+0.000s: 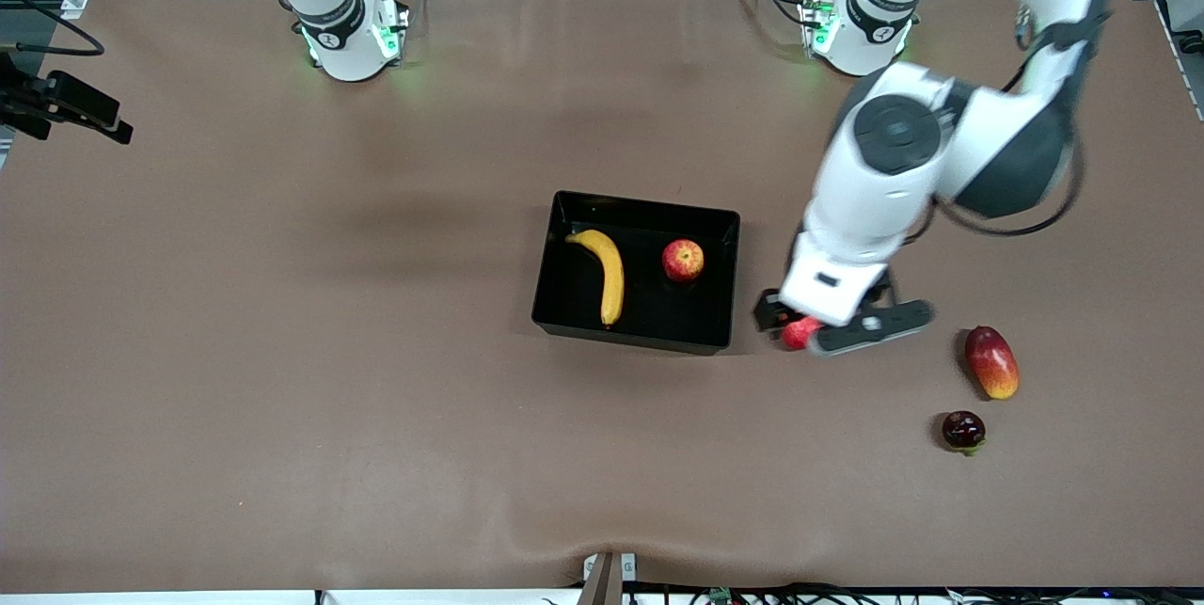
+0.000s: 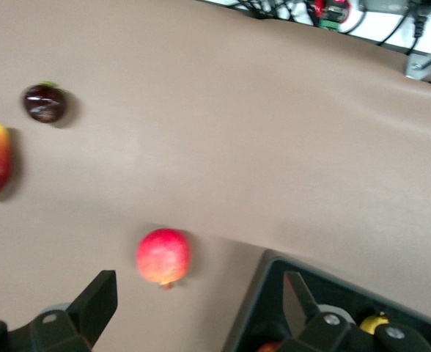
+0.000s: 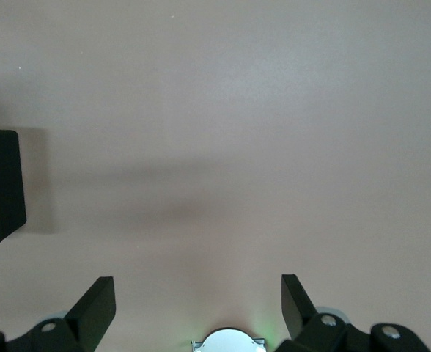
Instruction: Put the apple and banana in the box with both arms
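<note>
The black box (image 1: 649, 204) lies mid-table. The yellow banana (image 1: 609, 274) and the red-yellow apple (image 1: 683, 260) lie inside it, apart from each other. My left gripper (image 1: 840, 323) hangs open and empty over the table beside the box's end toward the left arm. In the left wrist view its open gripper (image 2: 199, 304) frames the pinkish-red round fruit on the table, with the box wall (image 2: 263, 308) by one finger. My right gripper (image 3: 199, 304) is open and empty over bare table near its base, at the left edge of the front view. The box corner (image 3: 3, 183) shows in the right wrist view.
A pinkish-red round fruit (image 1: 800, 333) lies on the table under my left gripper, outside the box; it also shows in the left wrist view (image 2: 163, 256). A red-and-yellow mango (image 1: 991, 361) and a dark round fruit (image 1: 963, 430) lie toward the left arm's end, nearer the front camera.
</note>
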`<state>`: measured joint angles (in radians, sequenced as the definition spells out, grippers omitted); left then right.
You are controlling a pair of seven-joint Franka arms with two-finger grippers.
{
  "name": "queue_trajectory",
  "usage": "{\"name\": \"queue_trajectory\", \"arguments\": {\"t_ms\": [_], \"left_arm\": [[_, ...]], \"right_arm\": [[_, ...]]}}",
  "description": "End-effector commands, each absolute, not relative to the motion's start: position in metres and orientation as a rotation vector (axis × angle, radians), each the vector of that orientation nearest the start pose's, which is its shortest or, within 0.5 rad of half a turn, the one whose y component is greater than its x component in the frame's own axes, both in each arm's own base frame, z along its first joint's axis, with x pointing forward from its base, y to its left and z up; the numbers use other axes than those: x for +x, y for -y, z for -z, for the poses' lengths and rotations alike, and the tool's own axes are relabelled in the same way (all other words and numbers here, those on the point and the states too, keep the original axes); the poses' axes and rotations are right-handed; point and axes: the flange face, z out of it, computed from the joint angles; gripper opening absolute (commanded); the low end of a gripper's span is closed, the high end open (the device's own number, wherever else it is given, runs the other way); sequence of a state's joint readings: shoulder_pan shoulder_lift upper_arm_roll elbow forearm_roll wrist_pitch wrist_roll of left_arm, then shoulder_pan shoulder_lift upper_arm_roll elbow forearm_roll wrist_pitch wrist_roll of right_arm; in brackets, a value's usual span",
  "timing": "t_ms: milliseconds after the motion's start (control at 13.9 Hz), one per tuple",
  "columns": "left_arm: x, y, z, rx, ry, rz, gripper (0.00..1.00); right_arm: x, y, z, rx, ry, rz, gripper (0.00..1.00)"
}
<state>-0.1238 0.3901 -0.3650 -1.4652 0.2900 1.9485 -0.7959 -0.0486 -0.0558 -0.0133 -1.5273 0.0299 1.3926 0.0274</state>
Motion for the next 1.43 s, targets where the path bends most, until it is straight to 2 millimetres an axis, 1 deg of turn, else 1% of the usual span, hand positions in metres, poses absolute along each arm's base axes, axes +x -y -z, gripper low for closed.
{"name": "queue_trajectory", "arguments": {"t_ms": [0,143,215,287,359,430,502,574,646,717,789,932,1004,1076,1219,1363], "left_arm": [[0.614,0.228,-0.521,-3.063,0.403,0.217,1.00],[0.602,0.201,-0.548,-3.025,0.389,0.179,1.00],[0.595,0.191,-0.557,-3.008,0.397,0.140,1.00],[0.588,0.183,-0.569,-3.013,0.404,0.110,1.00],[0.584,0.169,-0.580,-3.031,0.383,0.097,1.00],[0.581,0.150,-0.592,-3.053,0.337,0.090,1.00],[0.577,0.137,-0.601,-3.064,0.290,0.073,1.00],[0.572,0.115,-0.612,-3.072,0.253,0.065,1.00],[0.564,0.104,-0.620,-3.076,0.196,0.053,1.00],[0.557,0.098,-0.621,-3.065,0.155,0.008,1.00],[0.549,0.082,-0.628,-3.057,0.166,-0.019,1.00],[0.533,0.069,-0.639,-3.072,0.166,-0.076,1.00],[0.525,0.063,-0.643,-3.069,0.160,-0.079,1.00],[0.519,0.055,-0.643,-3.068,0.167,-0.084,1.00],[0.509,0.044,-0.645,-3.073,0.151,-0.089,1.00],[0.503,0.039,-0.650,-3.080,0.139,-0.077,1.00]], "right_arm": [[0.514,0.027,-0.675,-3.113,-0.109,-0.080,1.00],[0.516,0.024,-0.676,-3.117,-0.100,-0.066,1.00],[0.517,0.024,-0.675,-3.116,-0.102,-0.069,1.00],[0.517,0.024,-0.675,-3.113,-0.101,-0.066,1.00],[0.519,0.023,-0.674,-3.113,-0.099,-0.054,1.00],[0.523,0.023,-0.672,-3.115,-0.095,-0.043,1.00],[0.525,0.022,-0.670,-3.115,-0.093,-0.047,1.00],[0.525,0.022,-0.670,-3.118,-0.091,-0.047,1.00],[0.525,0.023,-0.670,-3.123,-0.092,-0.050,1.00],[0.524,0.024,-0.669,-3.125,-0.095,-0.062,1.00],[0.523,0.022,-0.670,-3.125,-0.093,-0.062,1.00],[0.521,0.015,-0.671,-3.137,-0.081,-0.072,1.00],[0.520,0.015,-0.670,-3.136,-0.083,-0.094,1.00],[0.519,0.015,-0.671,-3.135,-0.085,-0.094,1.00],[0.518,0.014,-0.672,-3.135,-0.078,-0.089,1.00],[0.516,0.014,-0.673,-3.135,-0.069,-0.106,1.00]]}}
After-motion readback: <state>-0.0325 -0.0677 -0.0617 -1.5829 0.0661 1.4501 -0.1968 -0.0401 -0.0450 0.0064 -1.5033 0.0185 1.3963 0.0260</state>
